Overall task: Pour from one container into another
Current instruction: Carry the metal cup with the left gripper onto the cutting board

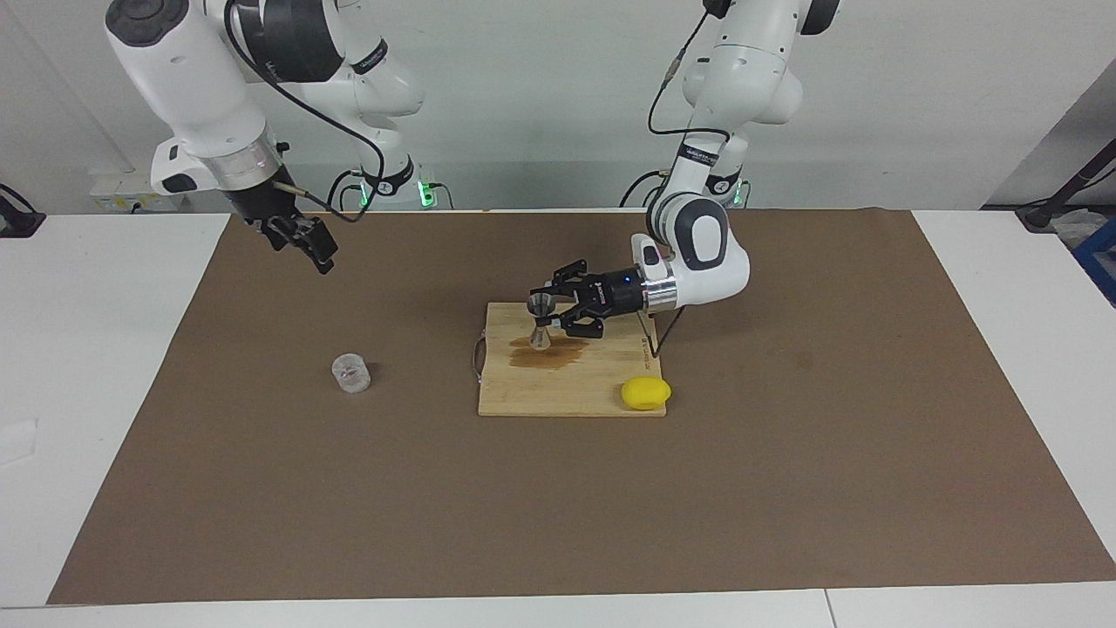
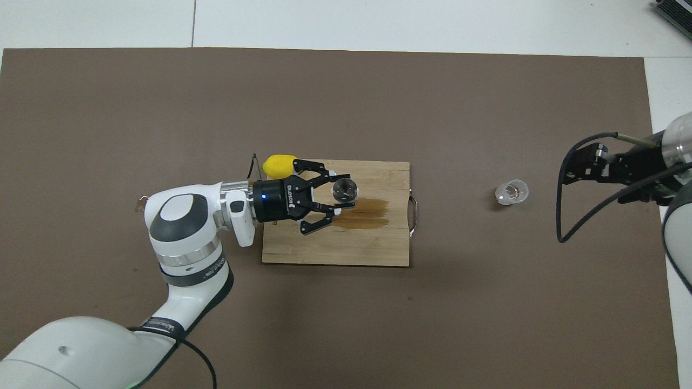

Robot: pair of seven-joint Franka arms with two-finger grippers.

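— What lies on the big brown mat point(image 1: 785, 488) that covers the white table point(image 1: 96, 349)?

— A pale bamboo cutting board point(image 1: 567, 392) with a thin metal handle point(image 1: 476, 358) on the edge toward the right arm's end. A brown wet stain point(image 1: 549, 353) spreads over its middle part

— And the yellow thing?

— A small yellow lemon point(image 1: 646, 392), lying at the board's corner farther from the robots, toward the left arm's end, partly over its edge. In the overhead view it shows at the board's corner too point(image 2: 279, 165)

— Anything else?

— A thin dark cable loop on the left arm
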